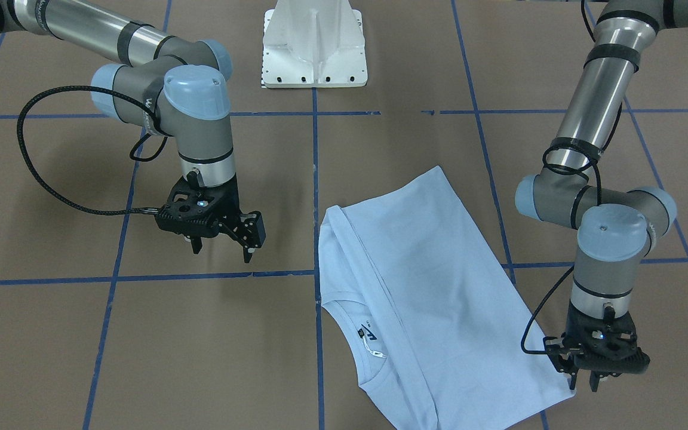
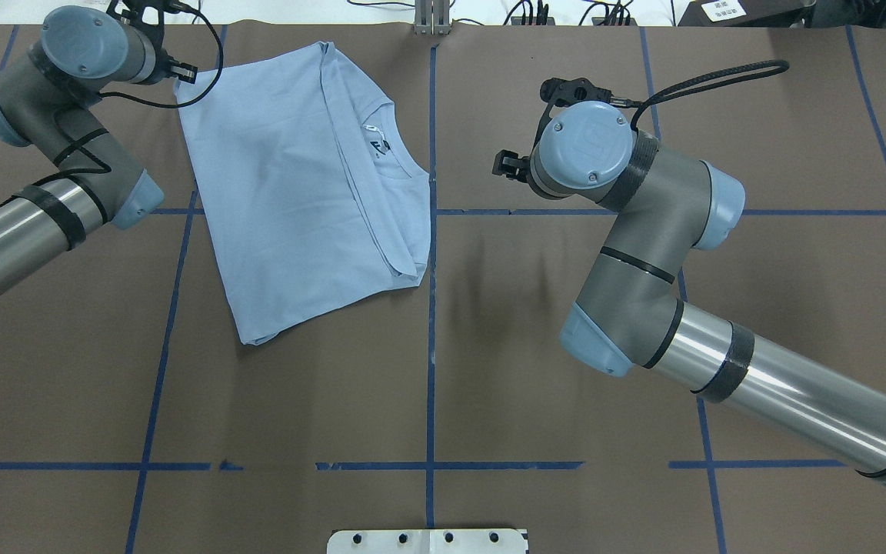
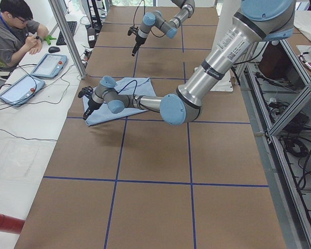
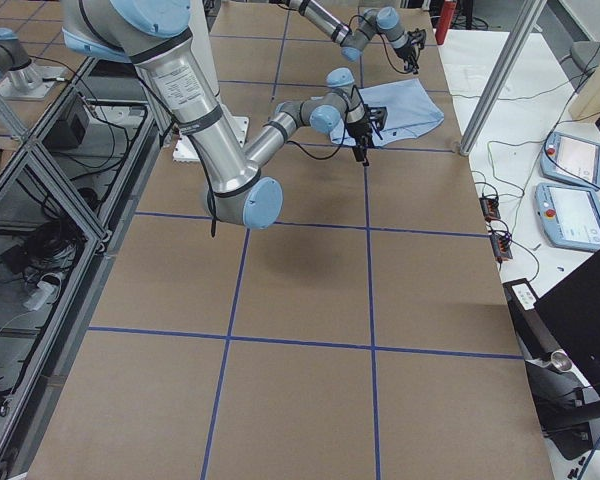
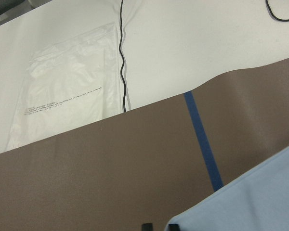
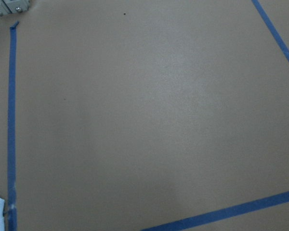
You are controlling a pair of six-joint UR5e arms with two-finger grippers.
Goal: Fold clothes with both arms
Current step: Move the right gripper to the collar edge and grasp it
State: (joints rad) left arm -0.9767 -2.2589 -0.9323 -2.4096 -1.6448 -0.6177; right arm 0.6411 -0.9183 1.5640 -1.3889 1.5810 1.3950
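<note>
**Already folded crosswise, the T-shirt (image 1: 439, 280) lies flat with one claw at its corner**

Light blue and smooth, the T-shirt is spread on the brown tabletop (image 1: 200, 358). One layer is laid over part of its round collar (image 2: 403, 175), and the inner label (image 2: 375, 145) faces up beside that edge.

At a corner away from the collar, the left claw (image 1: 584, 385) points down at a slant from the left arm (image 1: 595, 107). Its fingers stand a little apart. In the wrist view a strip of tabletop shows between the two tips, and the cloth's corner just reaches one of them. I can't see any cloth pinched.

On the T-shirt's other long side, well clear of the fabric, the right claw (image 1: 222, 255) hangs from the right arm (image 1: 194, 119) over bare tabletop. Its fingers are spread wide with nothing between them.

Blue tape lines (image 1: 314, 179) cross the tabletop, and one runs under the T-shirt's collar side. Past one side end of the T-shirt sits the white base (image 1: 315, 45).

Beyond the other side end, off the tabletop, a clear plastic bag (image 5: 67, 91) lies on a white desk. A person (image 3: 10, 49) sits at that desk.
</note>
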